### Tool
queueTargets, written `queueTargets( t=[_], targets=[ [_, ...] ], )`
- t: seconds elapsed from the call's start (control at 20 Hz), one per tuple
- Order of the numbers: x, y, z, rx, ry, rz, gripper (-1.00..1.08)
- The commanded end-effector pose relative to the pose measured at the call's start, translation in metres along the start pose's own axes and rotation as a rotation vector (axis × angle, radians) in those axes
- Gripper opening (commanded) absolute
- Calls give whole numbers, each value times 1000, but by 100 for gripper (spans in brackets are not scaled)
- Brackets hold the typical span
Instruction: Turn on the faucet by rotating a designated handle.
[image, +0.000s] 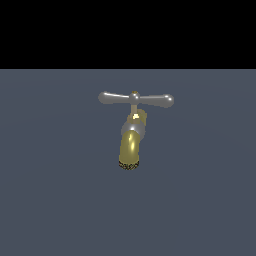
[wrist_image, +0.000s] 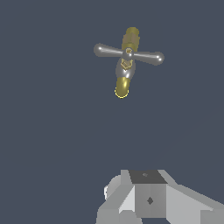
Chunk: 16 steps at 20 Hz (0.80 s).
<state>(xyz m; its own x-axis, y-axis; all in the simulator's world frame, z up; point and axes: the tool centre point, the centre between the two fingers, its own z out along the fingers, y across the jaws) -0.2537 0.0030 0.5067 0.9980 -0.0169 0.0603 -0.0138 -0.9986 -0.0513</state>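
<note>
Starting out: the arm is well away from the faucet (image: 131, 135) and nothing touches the handle (image: 136, 98)

The faucet stands alone on the grey floor, its silver crossbar lying level across the brass hub above the golden spout (image: 129, 150); reaching, contacting and rotating all seem left to do. The gripper shows only in the wrist view as part of its grey body, fingertips cut off, so I cannot tell how wide it stands
</note>
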Motion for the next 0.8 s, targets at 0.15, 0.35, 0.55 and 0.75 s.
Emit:
queueTargets(
  t=[0.15,0.35,0.55,0.75],
  targets=[
    [8,-1,2,14,-4,29,-100],
    [20,-3,6,32,-10,73,-100],
    [37,-5,12,56,-21,138,-100],
    [59,-9,22,83,-37,225,-100]
  ],
)
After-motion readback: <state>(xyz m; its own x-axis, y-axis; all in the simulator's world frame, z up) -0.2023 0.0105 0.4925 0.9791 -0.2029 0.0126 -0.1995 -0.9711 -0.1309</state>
